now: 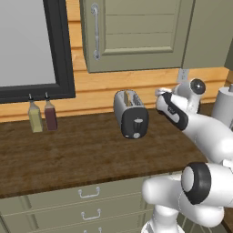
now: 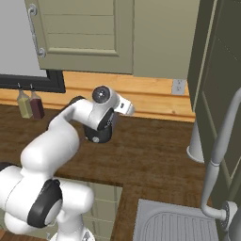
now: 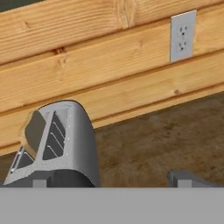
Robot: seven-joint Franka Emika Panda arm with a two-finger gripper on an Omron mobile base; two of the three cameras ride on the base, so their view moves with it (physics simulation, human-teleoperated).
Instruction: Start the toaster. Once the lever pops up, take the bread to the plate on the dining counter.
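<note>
the gripper (image 3: pixel 109 181) hangs to the right of the toaster (image 1: pixel 131 113), its two dark fingertips (image 3: pixel 186 179) set wide apart with nothing between them, so the jaws stand parted and empty. in the hand view the left tip sits right over the toaster's silver shell while the right tip is over bare counter (image 1: pixel 73 150).

the toaster stands upright toward the back of the dark wood counter, near the plank wall, with its black end panel facing the cabinet drawers (image 1: pixel 88 193). a pale slice, the bread (image 1: pixel 129 97), seems to sit in the left slot, though it is too small to be sure.

the toaster looks stiff, smooth and fairly weighty, so a push on the lever at the black end should not slide it much. the bread is likely light, soft and easily crushed; a gentle pinch across its flat faces at the top edge seems the safest hold.

two bottles (image 1: pixel 42 116) stand close together to the left, and an outlet (image 3: pixel 183 36) is on the wall.
</note>
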